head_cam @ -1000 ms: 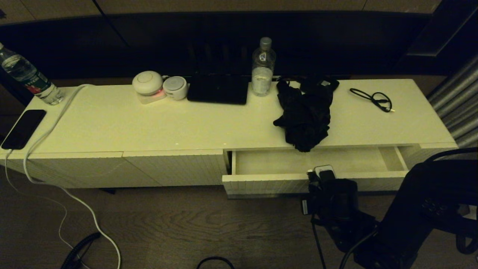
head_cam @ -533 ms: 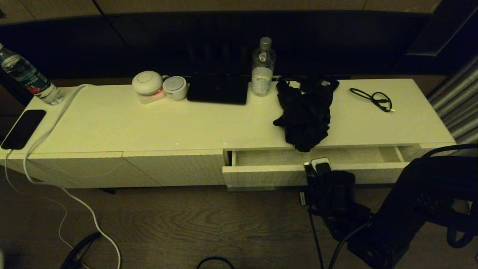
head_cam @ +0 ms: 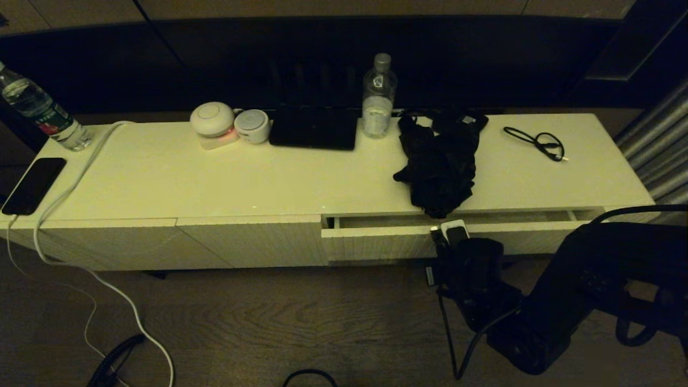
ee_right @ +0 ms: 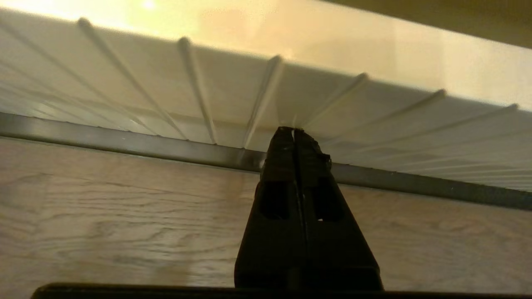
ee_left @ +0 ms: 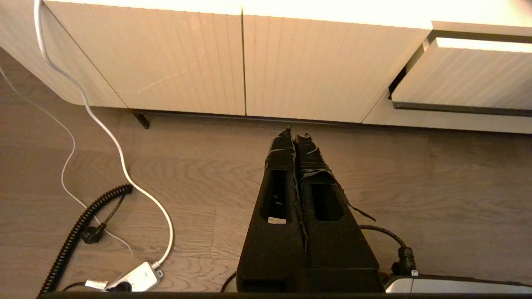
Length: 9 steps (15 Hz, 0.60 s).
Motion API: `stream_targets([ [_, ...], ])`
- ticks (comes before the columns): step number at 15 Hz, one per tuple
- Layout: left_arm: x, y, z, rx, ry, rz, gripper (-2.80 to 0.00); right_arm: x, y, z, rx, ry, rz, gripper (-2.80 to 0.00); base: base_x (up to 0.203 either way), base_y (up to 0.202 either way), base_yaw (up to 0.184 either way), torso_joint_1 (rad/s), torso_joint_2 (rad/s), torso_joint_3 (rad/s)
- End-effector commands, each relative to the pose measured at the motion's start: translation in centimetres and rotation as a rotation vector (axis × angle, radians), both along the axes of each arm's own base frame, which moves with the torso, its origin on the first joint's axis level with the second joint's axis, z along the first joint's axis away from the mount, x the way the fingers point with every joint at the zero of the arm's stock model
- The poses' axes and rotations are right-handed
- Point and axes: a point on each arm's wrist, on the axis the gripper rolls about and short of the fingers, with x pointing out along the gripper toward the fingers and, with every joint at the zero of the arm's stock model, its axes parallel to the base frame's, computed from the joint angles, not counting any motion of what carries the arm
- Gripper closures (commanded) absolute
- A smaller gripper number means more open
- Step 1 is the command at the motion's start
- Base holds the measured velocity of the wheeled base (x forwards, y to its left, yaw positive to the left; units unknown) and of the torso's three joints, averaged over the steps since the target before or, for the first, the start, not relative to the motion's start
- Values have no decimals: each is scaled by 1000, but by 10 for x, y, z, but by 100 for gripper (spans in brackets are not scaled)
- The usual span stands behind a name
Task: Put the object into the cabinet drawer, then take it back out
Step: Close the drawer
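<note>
The object, a bunchy black umbrella [head_cam: 441,166], lies on the cabinet top, and its near end hangs over the front edge above the cabinet drawer [head_cam: 376,243]. The drawer stands out only a narrow slit. My right gripper [ee_right: 294,131] is shut and empty, its tips pressed against the drawer's ribbed front [ee_right: 374,112] just above the dark handle strip [ee_right: 124,143]. The right arm [head_cam: 478,274] reaches in low from the floor side. My left gripper [ee_left: 296,135] is shut, holds nothing, and hovers over the floor before the closed ribbed panels; the drawer [ee_left: 465,74] shows beside them.
On the cabinet top stand a water bottle [head_cam: 379,97], a black tablet [head_cam: 314,129], two round white devices [head_cam: 214,119] and a thin black cable [head_cam: 537,141]. A phone [head_cam: 33,185] and white cord [head_cam: 70,183] lie far left. Cords [ee_left: 79,232] trail on the floor.
The drawer has slid inward from wide open to almost shut, with my right gripper moving forward against its front. The umbrella has not moved.
</note>
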Motion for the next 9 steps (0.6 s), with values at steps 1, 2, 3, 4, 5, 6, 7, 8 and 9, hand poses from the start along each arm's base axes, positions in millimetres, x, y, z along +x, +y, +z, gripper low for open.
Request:
stream_targets([
  [1, 0, 0, 0, -1, -2, 1, 0, 7, 3, 0, -6, -17, 9, 0, 0, 0, 0, 0, 0, 0],
  [2, 0, 0, 0, -1, -2, 1, 0, 9, 4, 0, -10, -21, 16, 0, 0, 0, 0, 0, 0, 0],
  [3, 0, 0, 0, -1, -2, 1, 0, 11, 5, -1, -12, -26, 18, 0, 0, 0, 0, 0, 0, 0],
  [4, 0, 0, 0, -1, -2, 1, 0, 12, 6, 0, -9, -31, 18, 0, 0, 0, 0, 0, 0, 0],
  [5, 0, 0, 0, -1, -1, 1, 0, 14, 7, 0, -9, -33, 16, 0, 0, 0, 0, 0, 0, 0],
  [6, 0, 0, 0, -1, -2, 1, 0, 17, 5, 1, -9, -40, 11, 0, 0, 0, 0, 0, 0, 0],
  [7, 0, 0, 0, -1, -2, 1, 0, 19, 5, 3, -13, -49, 8, 0, 0, 0, 0, 0, 0, 0],
  [8, 0, 0, 0, -1, -1, 1, 0, 20, 4, 4, -12, -53, 4, 0, 0, 0, 0, 0, 0, 0],
  [9, 0, 0, 0, -1, -2, 1, 0, 22, 4, 5, -10, -58, 3, 0, 0, 0, 0, 0, 0, 0],
])
